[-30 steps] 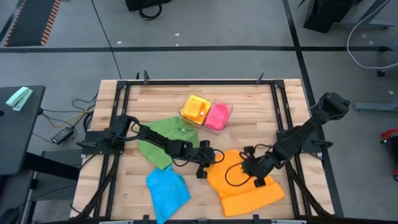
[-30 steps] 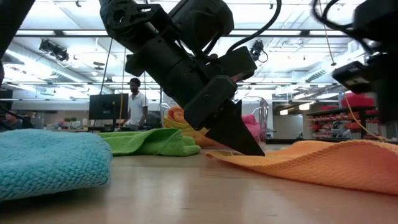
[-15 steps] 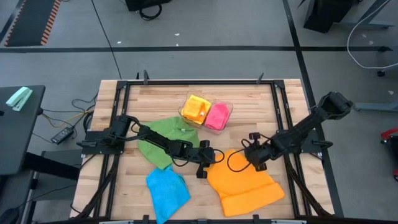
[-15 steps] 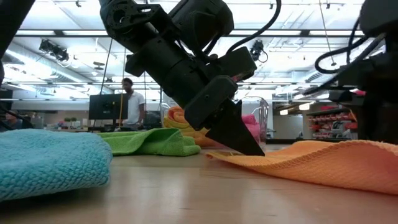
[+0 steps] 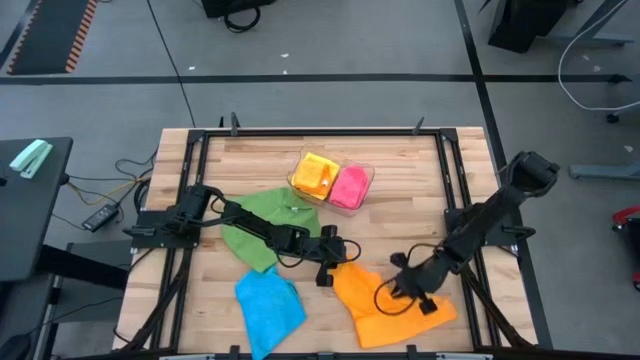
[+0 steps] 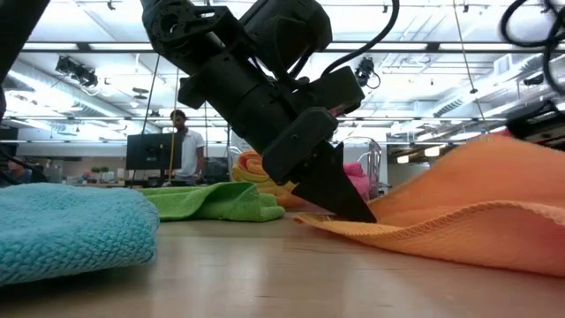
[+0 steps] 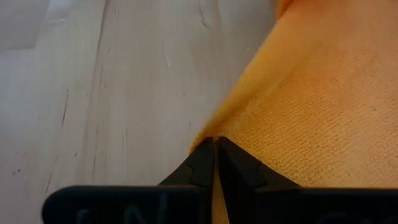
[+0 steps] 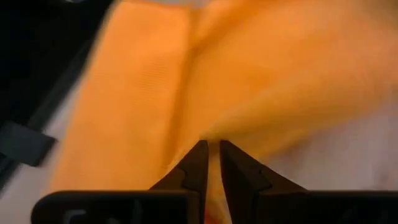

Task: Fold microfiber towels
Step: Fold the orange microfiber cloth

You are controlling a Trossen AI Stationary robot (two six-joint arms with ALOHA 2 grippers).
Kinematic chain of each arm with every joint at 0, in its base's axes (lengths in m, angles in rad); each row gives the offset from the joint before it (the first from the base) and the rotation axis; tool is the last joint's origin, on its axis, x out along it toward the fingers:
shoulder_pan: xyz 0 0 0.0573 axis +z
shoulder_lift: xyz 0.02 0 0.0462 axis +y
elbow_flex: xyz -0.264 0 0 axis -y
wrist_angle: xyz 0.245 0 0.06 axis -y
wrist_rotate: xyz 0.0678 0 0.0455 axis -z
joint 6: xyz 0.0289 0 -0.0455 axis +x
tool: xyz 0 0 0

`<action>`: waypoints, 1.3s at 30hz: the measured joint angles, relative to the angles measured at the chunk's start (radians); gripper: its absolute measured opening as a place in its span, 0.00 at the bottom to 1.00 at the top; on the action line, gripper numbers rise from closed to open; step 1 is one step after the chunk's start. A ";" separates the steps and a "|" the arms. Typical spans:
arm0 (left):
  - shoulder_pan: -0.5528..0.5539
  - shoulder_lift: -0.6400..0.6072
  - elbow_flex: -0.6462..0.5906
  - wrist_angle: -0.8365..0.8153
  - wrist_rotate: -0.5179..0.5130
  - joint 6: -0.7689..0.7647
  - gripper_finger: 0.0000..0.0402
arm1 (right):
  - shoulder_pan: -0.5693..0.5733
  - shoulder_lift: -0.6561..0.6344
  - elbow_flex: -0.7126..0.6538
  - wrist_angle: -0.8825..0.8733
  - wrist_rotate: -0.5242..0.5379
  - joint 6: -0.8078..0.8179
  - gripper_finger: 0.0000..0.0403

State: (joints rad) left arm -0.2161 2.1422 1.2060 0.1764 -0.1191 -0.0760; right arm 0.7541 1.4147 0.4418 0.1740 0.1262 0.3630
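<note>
Orange towel (image 5: 395, 300) lay at the lower centre-right of the high view, on the wooden table (image 5: 400, 170). The left gripper (image 5: 333, 268), its fingers pressed together, pinched the towel's left corner against the table. The right gripper (image 5: 400, 290) pinched a raised fold of the same towel, which the low view showed lifted at the frame's right. A green towel (image 5: 265, 225) and blue towel (image 5: 268, 305) lay to the left; yellow (image 5: 316, 172) and pink (image 5: 349, 186) towels sat in the clear tray (image 5: 370, 176), upper centre.
</note>
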 joint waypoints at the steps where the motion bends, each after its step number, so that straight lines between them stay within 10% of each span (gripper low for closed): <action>1: 0.000 0.000 0.000 0.000 0.000 0.000 0.07 | 0.016 0.020 0.011 0.016 0.000 0.000 0.13; 12: 0.000 0.000 0.000 0.000 0.000 -0.019 0.09 | 0.051 0.225 0.217 -0.028 0.011 -0.116 0.13; 23: 0.000 0.000 0.000 0.000 0.000 -0.018 0.06 | -0.002 0.118 0.344 -0.388 0.099 -0.164 0.14; 39: 0.000 0.000 0.000 -0.001 0.000 -0.017 0.06 | -0.330 0.152 0.345 -0.371 -0.150 -0.349 0.55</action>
State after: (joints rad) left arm -0.2161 2.1426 1.2060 0.1750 -0.1189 -0.0925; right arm 0.4245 1.5665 0.7872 -0.1967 -0.0237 0.0136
